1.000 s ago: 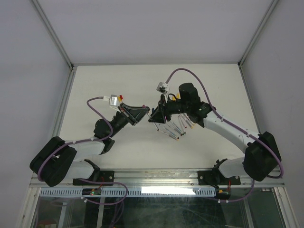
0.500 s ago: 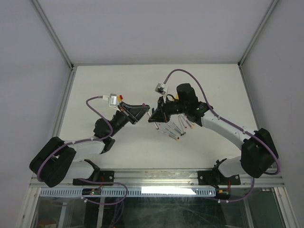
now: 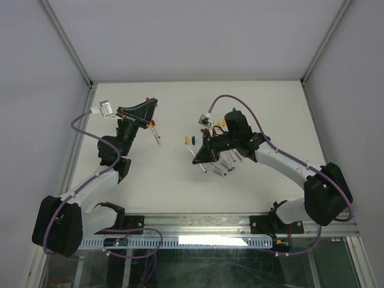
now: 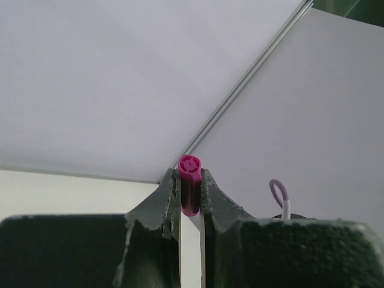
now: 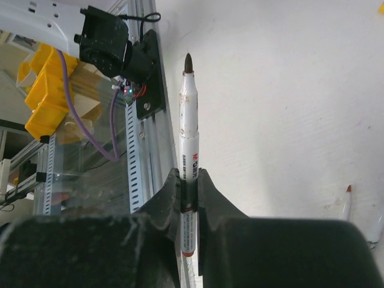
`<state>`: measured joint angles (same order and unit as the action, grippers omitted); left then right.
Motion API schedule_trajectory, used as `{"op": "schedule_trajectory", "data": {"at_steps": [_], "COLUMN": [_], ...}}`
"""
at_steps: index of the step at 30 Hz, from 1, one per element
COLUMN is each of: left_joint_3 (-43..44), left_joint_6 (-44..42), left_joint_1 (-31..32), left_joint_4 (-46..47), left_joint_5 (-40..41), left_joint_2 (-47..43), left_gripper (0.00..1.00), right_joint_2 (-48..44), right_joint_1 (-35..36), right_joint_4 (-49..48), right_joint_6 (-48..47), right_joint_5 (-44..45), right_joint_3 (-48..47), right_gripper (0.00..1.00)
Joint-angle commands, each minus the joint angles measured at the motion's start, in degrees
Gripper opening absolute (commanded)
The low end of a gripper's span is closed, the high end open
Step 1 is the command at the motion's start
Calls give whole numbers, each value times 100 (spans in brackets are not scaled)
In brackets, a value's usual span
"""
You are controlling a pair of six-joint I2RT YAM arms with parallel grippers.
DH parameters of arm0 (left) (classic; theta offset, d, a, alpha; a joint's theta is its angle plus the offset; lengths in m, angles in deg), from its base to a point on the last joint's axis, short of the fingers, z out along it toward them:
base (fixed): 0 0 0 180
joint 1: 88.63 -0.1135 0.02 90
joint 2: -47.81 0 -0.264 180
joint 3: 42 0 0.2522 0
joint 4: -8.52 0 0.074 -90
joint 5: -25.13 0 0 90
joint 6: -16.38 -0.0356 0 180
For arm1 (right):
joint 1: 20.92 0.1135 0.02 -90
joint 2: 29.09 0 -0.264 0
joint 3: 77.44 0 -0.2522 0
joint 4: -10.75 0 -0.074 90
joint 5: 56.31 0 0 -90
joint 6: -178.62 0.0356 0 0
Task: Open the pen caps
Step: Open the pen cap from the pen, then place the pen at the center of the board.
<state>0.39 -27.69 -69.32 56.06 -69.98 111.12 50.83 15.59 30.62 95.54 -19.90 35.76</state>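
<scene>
Left gripper [image 4: 191, 193] clamped on a magenta pen cap [image 4: 189, 174] held above the table [image 3: 270, 108], yellow cap [image 3: 186, 141] and dark blue cap [image 3: 198, 141] loose mid-table, right gripper [image 5: 189, 183] pinching an uncapped marker [image 5: 189, 120], tip bare, over scattered pens [image 3: 223, 163]

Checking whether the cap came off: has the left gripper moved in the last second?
Yes. The left gripper, shut on a magenta cap, has swung away from the right gripper and its pen toward the far-left corner of the table.
</scene>
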Motion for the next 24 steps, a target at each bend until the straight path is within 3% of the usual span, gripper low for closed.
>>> {"op": "schedule_trajectory", "data": {"at_steps": [1,6,14,24], "left_joint_3": [-63,-667,-1333,-1963], "left_joint_6": [-69,66,323,566], "left_joint_1": [-27,-49,-49,-50], "left_joint_4": [-157,-291,-1370,-1501], "left_joint_5": [102,38,-205,-340], "left_joint_2": [-270,-687,-1232,-997], "left_gripper": [0,0,0,0], "right_joint_2": [-477,-474,132,924], "right_joint_1": [-69,-109,320,757], "right_joint_4": [276,561,1343,1845], "right_joint_6": [-382,-770,-1491,-1738], "right_joint_5": [-178,215,1863,3210], "right_joint_3": [81,35,-369,-751], "right_gripper": [0,0,0,0]}}
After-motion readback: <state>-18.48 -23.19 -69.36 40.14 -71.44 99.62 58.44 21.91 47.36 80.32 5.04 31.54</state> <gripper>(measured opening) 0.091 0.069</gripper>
